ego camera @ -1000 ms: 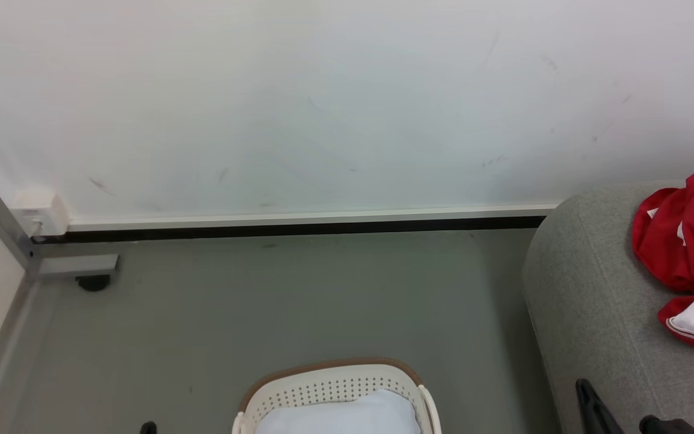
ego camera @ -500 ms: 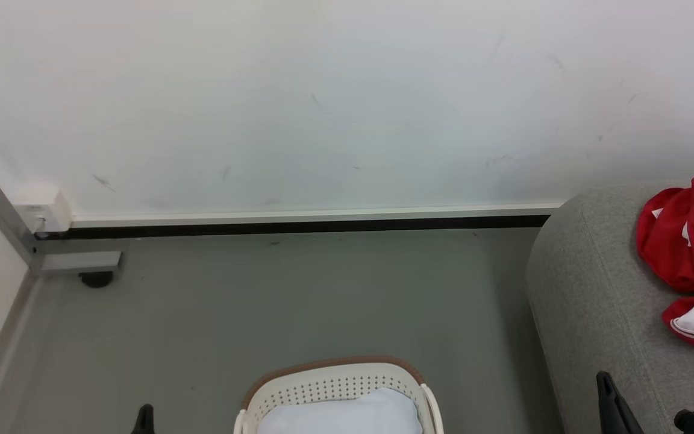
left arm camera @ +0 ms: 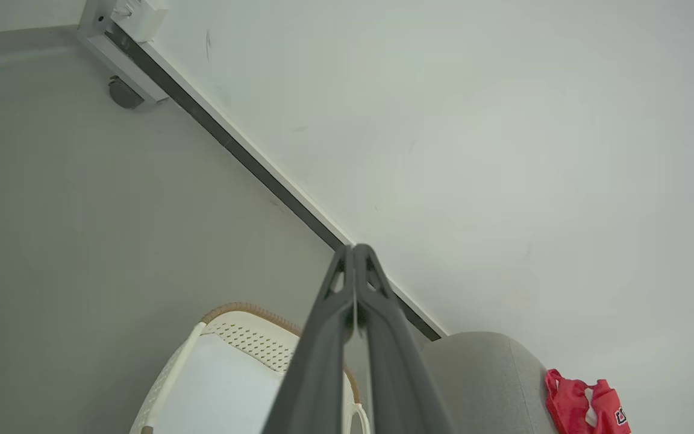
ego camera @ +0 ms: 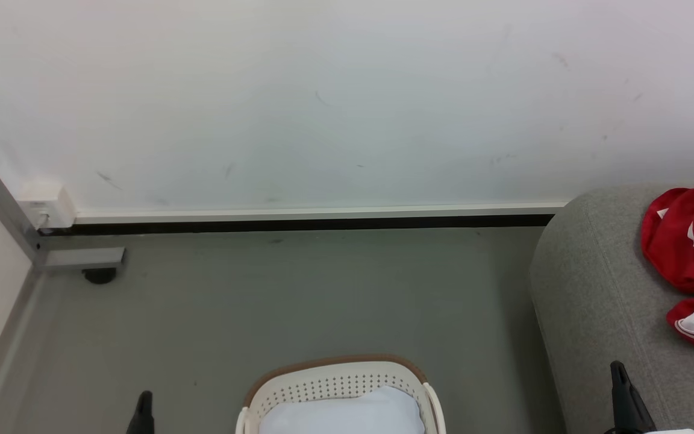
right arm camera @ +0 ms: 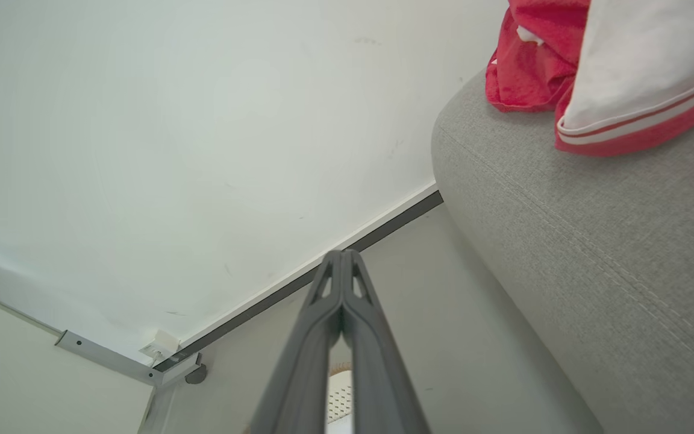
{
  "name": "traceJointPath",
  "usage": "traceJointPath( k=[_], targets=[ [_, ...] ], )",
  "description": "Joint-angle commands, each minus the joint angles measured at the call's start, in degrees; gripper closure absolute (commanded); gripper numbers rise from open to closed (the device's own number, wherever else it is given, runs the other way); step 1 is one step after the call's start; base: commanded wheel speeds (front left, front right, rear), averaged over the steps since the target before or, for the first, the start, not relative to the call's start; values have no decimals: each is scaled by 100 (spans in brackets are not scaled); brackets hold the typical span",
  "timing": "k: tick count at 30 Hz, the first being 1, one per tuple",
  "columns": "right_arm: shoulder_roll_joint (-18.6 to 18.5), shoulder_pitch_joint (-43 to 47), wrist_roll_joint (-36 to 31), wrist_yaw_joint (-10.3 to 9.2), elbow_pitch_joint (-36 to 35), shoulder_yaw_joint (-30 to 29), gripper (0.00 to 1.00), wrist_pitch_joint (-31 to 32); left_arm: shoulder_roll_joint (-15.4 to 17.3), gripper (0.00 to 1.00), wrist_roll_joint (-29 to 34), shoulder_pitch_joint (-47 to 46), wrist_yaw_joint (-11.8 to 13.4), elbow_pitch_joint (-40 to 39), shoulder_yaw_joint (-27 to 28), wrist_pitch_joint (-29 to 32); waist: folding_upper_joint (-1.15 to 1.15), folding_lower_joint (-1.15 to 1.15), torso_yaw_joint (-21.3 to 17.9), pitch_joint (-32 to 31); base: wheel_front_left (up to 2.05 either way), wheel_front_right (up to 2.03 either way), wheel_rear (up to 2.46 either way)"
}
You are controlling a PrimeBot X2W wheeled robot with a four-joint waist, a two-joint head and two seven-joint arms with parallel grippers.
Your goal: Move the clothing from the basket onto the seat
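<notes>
A: Quick, jaws status?

B: Both clenched, nothing in them. My left gripper (left arm camera: pixel 354 250) has its fingers pressed flat together, pointing past the basket (ego camera: pixel 335 386) toward the wall (ego camera: pixel 323 102). My right gripper (right arm camera: pixel 341 256) is pinched closed too, held up above the seat's height, pointing toward the wall.

A: Clothing?

B: A red jersey (ego camera: pixel 684 241) lies bunched on the seat, at the right edge of the head view. From the right wrist its white-trimmed hem sits near the cushion's rounded end. In the basket I see a pale white-blue cloth (ego camera: pixel 341 416) on top. No red shows there.

A: So done?

B: Can't say. The cloth covers the inside of the basket, and whether a jersey is under it is hidden.

A: Risks?

B: Three.
- If I go back in, I may pinch the pale cloth, not a jersey, because it lies on top.
- With jaws closed I'd just poke fabric; they need opening first.
- The basket is light plastic on a smooth floor (ego camera: pixel 299 295), so a snagged finger in the perforations could drag or tip it.

Also the jersey sits close to the seat's end; a brush from my right arm could pull it off.
</notes>
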Motion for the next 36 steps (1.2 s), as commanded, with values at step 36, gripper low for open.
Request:
traceJointPath(
  k=[36],
  targets=[
    [-71,-296,2535,-8,-329,-335,100,645,33,100,-2293,-632,-65,85,123,638,0,0,114,66,0,0,0]
  ],
)
